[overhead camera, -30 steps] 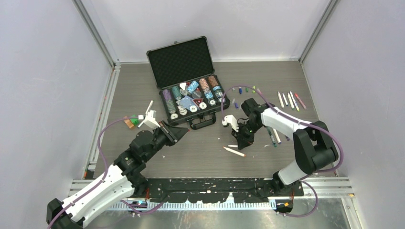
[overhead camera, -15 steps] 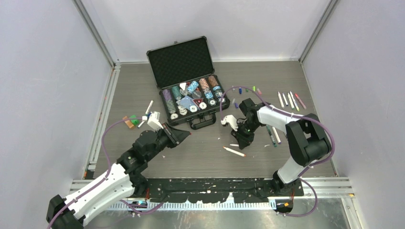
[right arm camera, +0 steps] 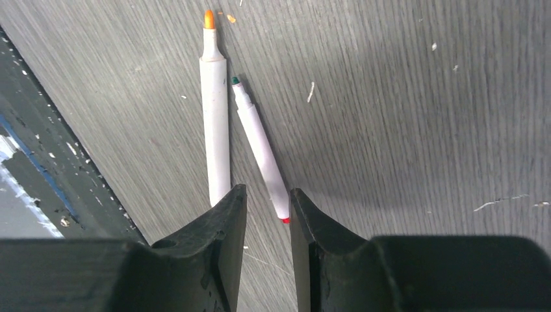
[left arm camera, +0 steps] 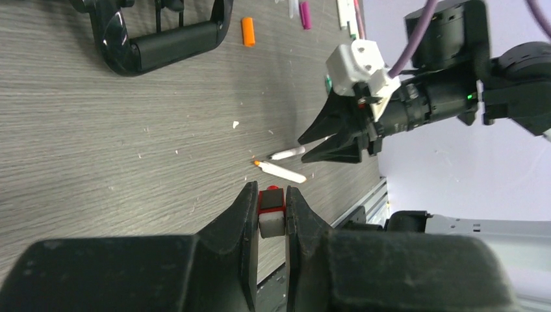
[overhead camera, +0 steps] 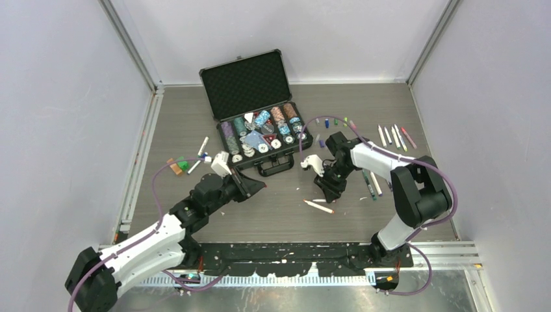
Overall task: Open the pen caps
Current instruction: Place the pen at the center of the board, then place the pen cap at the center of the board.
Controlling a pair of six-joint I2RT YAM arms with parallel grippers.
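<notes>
While my left hand (overhead camera: 258, 188) is clamped on a short red cap (left arm camera: 271, 199), low in the middle of its wrist view, my right hand (right arm camera: 267, 192) hangs with its jaws slightly parted and nothing between them. Just above its fingertips two uncapped pens lie on the table (right arm camera: 403, 97): an orange-tipped pen (right arm camera: 214, 123) and, beside it, a thinner green-tipped pen (right arm camera: 260, 146) whose red end sits right at the gap. More pens (overhead camera: 394, 136) lie at the upper right of the overhead view, with loose caps (overhead camera: 184, 166) to their left.
</notes>
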